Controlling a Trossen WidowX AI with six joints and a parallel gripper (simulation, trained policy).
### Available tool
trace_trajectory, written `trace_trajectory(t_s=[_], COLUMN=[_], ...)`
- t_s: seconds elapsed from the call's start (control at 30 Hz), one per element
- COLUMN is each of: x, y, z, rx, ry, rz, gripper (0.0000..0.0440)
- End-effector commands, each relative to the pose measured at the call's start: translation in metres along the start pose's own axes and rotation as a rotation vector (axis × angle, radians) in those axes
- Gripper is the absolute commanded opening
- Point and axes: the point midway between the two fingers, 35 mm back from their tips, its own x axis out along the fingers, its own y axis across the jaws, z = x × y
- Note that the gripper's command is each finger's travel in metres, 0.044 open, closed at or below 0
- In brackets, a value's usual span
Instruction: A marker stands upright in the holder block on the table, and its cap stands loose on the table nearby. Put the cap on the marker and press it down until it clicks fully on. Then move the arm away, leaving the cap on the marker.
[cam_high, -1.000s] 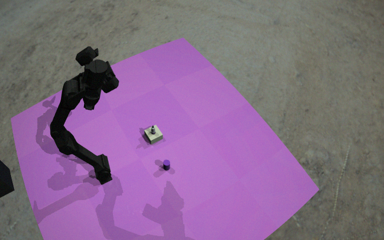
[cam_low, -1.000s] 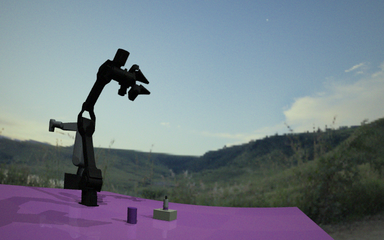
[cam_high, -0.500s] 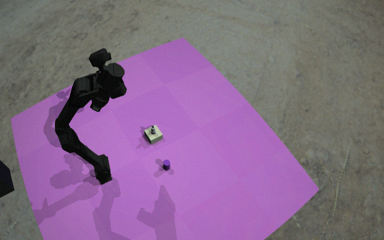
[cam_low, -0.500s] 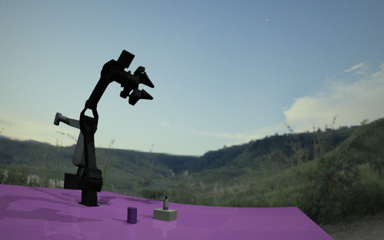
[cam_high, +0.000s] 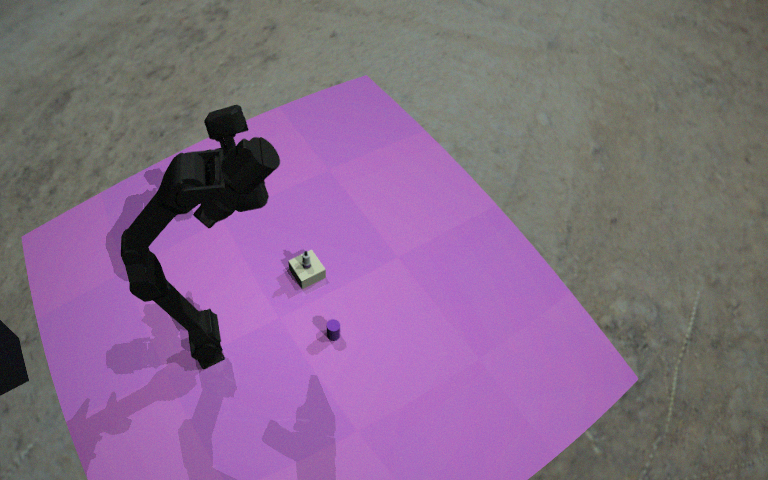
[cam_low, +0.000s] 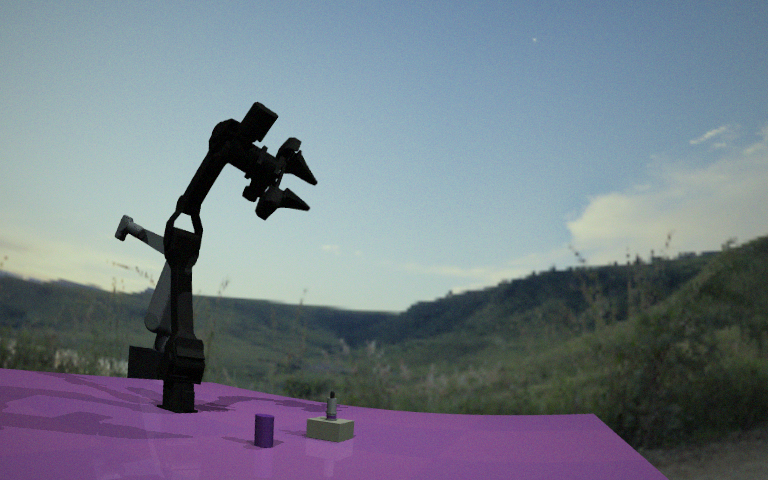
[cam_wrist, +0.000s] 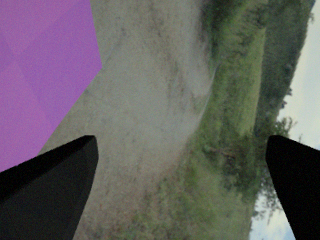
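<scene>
One small purple cap (cam_high: 333, 330) (cam_low: 263, 430) stands well below your open, unladen jaws (cam_low: 312, 195), on the worktop (cam_high: 441, 316) (cam_low: 509, 447); it's likely light and stiff, perhaps slippery, so grip its sides squarely at mid-height, gently.

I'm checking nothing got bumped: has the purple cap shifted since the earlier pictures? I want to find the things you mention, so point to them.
No. The purple cap (cam_high: 333, 330) (cam_low: 263, 430) stands in the same spot beside the holder block (cam_high: 309, 279) (cam_low: 330, 430) in both outside views.
</scene>
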Motion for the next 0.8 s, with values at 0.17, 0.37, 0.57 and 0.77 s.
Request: trace_trajectory(t_s=[0.17, 0.37, 0.57, 0.77], x=[0.003, 0.005, 0.006, 0.006], y=[0.02, 0.034, 0.047, 0.061], z=[-0.018, -0.03, -0.042, -0.052], rx=[0.015, 0.018, 0.022, 0.025], ry=[0.021, 0.036, 0.048, 0.058], rz=[0.058, 0.096, 0.135, 0.174], gripper=[0.0325, 0.0323, 0.0323, 0.0323])
